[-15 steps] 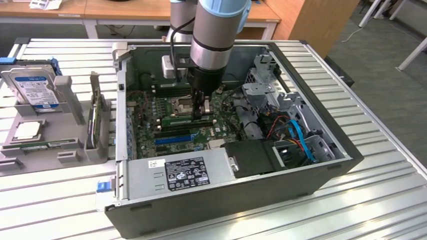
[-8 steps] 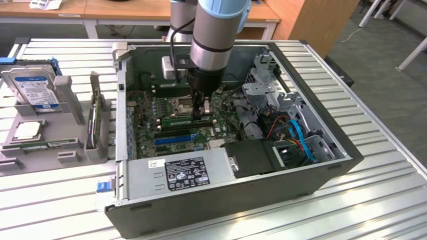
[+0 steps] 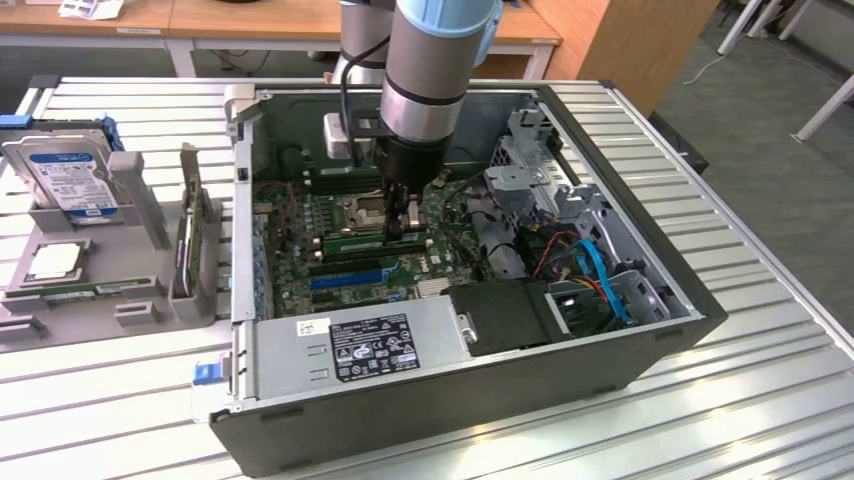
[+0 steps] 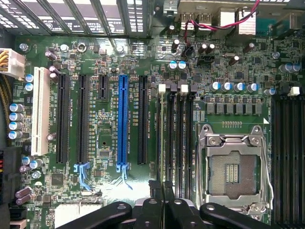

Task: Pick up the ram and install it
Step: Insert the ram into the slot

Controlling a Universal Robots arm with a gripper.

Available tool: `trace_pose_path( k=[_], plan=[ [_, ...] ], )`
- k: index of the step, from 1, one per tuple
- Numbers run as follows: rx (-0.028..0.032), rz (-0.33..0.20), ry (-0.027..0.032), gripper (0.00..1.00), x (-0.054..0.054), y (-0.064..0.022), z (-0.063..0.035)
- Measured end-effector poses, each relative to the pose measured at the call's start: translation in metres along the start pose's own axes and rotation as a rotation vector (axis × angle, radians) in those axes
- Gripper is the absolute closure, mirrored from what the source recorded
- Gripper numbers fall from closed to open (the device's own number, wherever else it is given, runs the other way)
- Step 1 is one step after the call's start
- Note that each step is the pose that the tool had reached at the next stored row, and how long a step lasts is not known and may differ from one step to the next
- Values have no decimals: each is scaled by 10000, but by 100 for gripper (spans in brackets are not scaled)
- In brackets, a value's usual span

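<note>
Gripping: the gripper [image 3: 404, 228] has its jaws drawn close together on the ram [image 3: 358, 241], pinching the stick's upper edge near its end toward the exterior view's right.
Ram: a thin green stick standing on its long edge, low over the motherboard [image 3: 300, 265] inside the case; whether it is fully seated cannot be told.
Fingertips: in the wrist view the dark fingertips [image 4: 155, 188] sit side by side with only a narrow gap, above the memory slots [image 4: 177, 133].
Memory slots: black, with white clips at one end, just beside the CPU socket [image 4: 233, 167].
CPU socket: bare, with its metal frame around it.
Blue slot [image 4: 123, 119]: among the black expansion slots, on the far side of the memory slots from the socket.
Arm [image 3: 424, 90]: reaching straight down into the open computer case [image 3: 667, 330].
Power supply [image 3: 360, 345]: grey box with a label along the case's near wall.
Grey fixture [image 3: 80, 290]: outside the case on the exterior view's left, holding a hard drive [image 3: 67, 170] and an upright expansion card [image 3: 195, 235].
Table [image 3: 747, 400]: slatted metal under everything.
</note>
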State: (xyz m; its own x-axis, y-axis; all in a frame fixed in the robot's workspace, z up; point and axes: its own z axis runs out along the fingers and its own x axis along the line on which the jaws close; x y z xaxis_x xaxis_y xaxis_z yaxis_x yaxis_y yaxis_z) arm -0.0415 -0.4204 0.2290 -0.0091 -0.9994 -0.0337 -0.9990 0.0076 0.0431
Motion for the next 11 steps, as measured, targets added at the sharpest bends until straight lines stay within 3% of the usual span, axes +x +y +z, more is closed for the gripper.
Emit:
trace_pose_path(
  k=[11],
  plan=[
    [0,0,1,88,2,-1,19]
  ],
)
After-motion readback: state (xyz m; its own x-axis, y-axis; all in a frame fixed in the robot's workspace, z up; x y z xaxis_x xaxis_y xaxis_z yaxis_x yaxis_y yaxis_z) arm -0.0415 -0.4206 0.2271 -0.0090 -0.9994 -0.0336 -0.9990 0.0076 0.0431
